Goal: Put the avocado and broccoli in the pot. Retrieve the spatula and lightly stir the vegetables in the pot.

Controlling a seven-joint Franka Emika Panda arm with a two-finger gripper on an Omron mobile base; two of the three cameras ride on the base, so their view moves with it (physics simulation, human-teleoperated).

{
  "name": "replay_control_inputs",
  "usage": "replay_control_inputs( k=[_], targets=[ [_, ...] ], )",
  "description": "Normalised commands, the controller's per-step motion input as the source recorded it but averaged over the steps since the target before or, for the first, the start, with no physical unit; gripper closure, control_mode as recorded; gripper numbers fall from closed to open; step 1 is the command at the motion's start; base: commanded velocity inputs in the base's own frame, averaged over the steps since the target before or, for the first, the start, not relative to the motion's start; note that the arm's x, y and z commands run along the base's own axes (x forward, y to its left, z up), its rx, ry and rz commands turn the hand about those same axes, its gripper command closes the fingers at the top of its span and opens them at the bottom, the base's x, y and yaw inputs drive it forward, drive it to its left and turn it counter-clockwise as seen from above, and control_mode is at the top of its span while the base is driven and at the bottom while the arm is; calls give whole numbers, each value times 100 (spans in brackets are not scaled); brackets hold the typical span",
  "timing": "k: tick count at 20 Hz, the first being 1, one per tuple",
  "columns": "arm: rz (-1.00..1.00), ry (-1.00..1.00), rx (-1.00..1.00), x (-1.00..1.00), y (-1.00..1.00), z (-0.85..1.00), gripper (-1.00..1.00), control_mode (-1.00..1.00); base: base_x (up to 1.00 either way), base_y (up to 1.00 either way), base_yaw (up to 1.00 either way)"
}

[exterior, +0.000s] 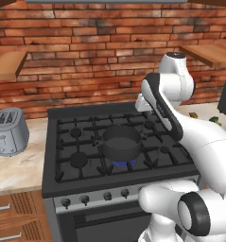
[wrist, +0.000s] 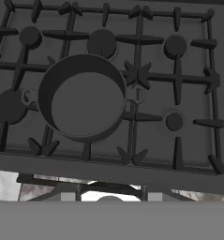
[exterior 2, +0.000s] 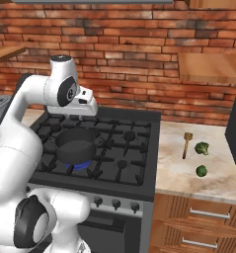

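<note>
Pot point(exterior 2: 76, 144) sitting empty on lit stove point(exterior 2: 134, 163); avocado point(exterior 2: 201, 171), broccoli point(exterior 2: 202, 147), spatula point(exterior 2: 186, 144) lying well apart on right counter point(exterior 2: 178, 173). Hovering high above pot, gripper point(exterior 2: 87, 109) state impossible to tell. Risking nudging round avocado, sending it rolling off.

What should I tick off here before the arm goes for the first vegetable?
1. Pot is empty and upright on the stove: ok.
2. Avocado sits free on the counter right of the stove, nothing touching it: ok.
3. Broccoli lies apart from the avocado, with room to grasp: ok.
4. Spatula lies on the counter beside the broccoli, not yet needed: ok.
5. Claw is open and holding nothing: cannot tell; the fingers are not clear in any view.
6. Burner under the pot: a blue glow shows beneath it, so it looks lit: not ok for slow placing.
</note>
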Motion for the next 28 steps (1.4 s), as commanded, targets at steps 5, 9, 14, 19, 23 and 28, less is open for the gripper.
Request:
replay_control_inputs(
  k=[5, 9, 14, 19, 23, 28],
  targets=[
    [0, 0, 0, -11, 0, 0, -100, -100, 0, 0, 0],
    [-4, 2, 0, -34, -31, -5, -100, -100, 0, 0, 0],
    [-13, 0, 9, -44, -82, -18, -100, -100, 0, 0, 0],
    [-14, -1, 12, -40, -100, -17, -100, -100, 0, 0, 0],
    [-15, 0, 14, -38, -100, -4, -100, -100, 0, 0, 0],
    [-16, 0, 11, -16, -100, 0, -100, -100, 0, 0, 0]
  ],
)
